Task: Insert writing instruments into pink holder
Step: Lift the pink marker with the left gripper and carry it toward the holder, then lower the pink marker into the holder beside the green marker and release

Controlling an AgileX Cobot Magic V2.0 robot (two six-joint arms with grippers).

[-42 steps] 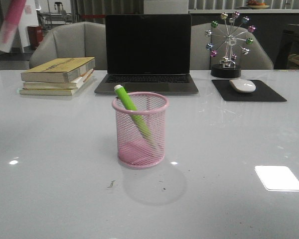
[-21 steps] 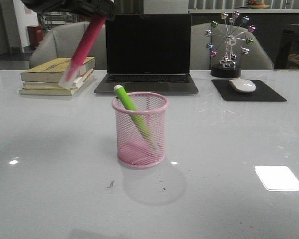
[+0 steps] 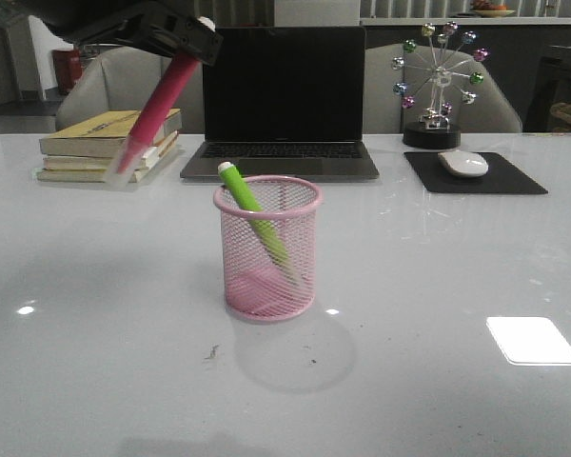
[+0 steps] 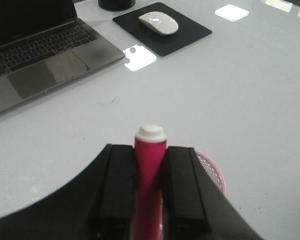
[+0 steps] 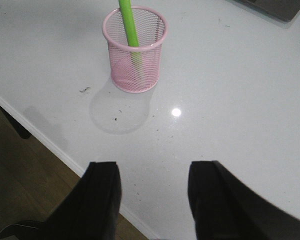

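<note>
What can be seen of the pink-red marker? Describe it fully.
The pink-red marker is a thick, plastic-looking stick with a white end. It is clamped between the black fingers of the left gripper, held in the air at a slant, its lower tip blurred in the front view. It hangs left of and above the pink holder, not touching it.

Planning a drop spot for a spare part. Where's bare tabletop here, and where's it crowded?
Bare: the near table right and left of the pink holder, and the front strip before it. Crowded: the back edge, with books, laptop, mouse pad. The left gripper holds the pink-red marker over the back left.
</note>
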